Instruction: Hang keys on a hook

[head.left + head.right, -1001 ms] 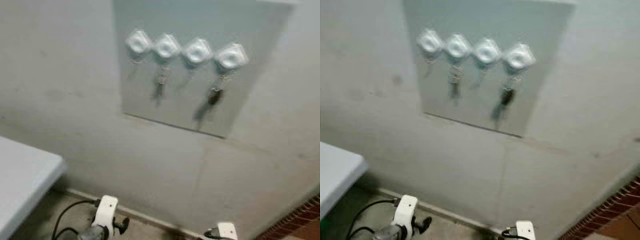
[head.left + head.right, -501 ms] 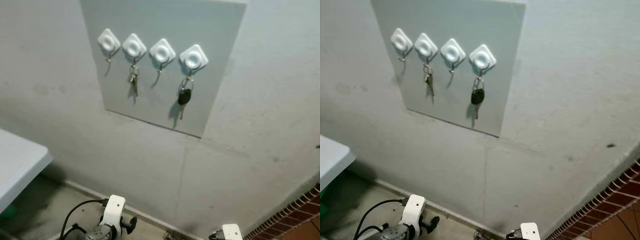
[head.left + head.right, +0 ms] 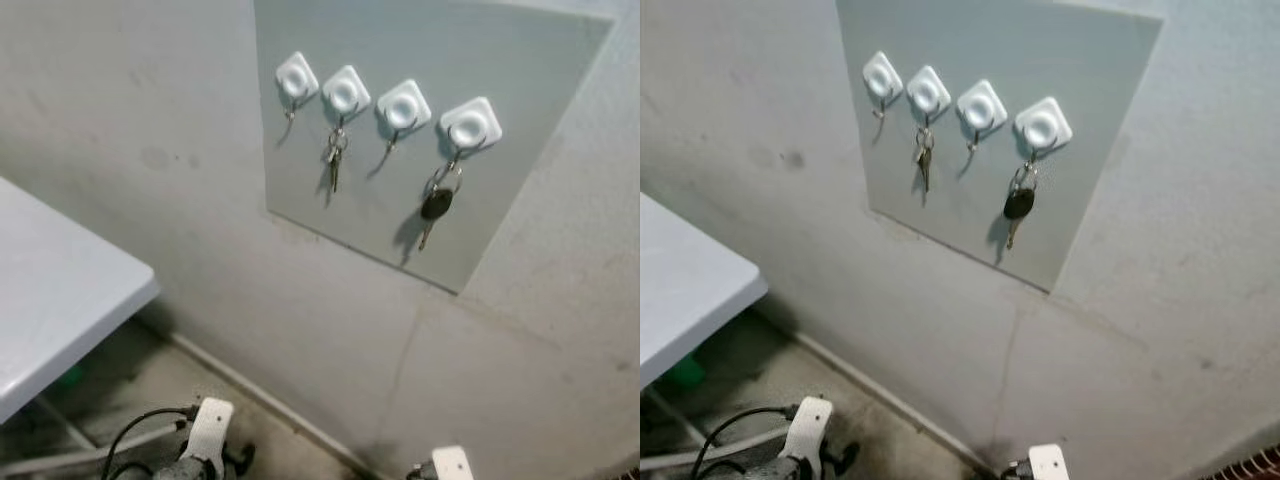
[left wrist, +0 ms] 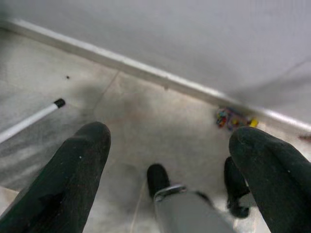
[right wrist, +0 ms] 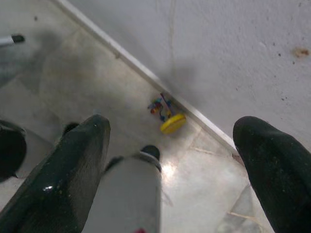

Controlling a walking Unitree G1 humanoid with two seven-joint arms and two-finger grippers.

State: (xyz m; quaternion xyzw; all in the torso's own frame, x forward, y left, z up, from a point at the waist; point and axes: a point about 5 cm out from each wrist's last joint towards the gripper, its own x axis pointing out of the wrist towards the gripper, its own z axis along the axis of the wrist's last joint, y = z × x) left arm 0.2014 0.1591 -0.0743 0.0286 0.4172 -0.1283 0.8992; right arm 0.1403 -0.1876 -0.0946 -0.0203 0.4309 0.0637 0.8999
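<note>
Judging by how things lie, the hanging step looks done or close to done: a black car key (image 3: 436, 206) hangs from the rightmost hook (image 3: 470, 125) on the grey wall panel (image 3: 520, 80), and a small bunch of keys (image 3: 334, 155) hangs from the second hook (image 3: 345, 92), while the first hook (image 3: 296, 76) and third hook (image 3: 403, 105) stand bare. Both arms are well above the floor; the left end effector (image 4: 170, 160) is spread wide with nothing between its fingers, and the right end effector (image 5: 170, 160) is likewise wide open and empty. If another set is to be hung, the next move calls for finding and picking it up first, then lifting to a bare hook. The counter (image 3: 60, 300) juts in on the left, its corner near the wall, so room is freer to the right. Small coloured litter (image 5: 165, 114) lies by the skirting.
</note>
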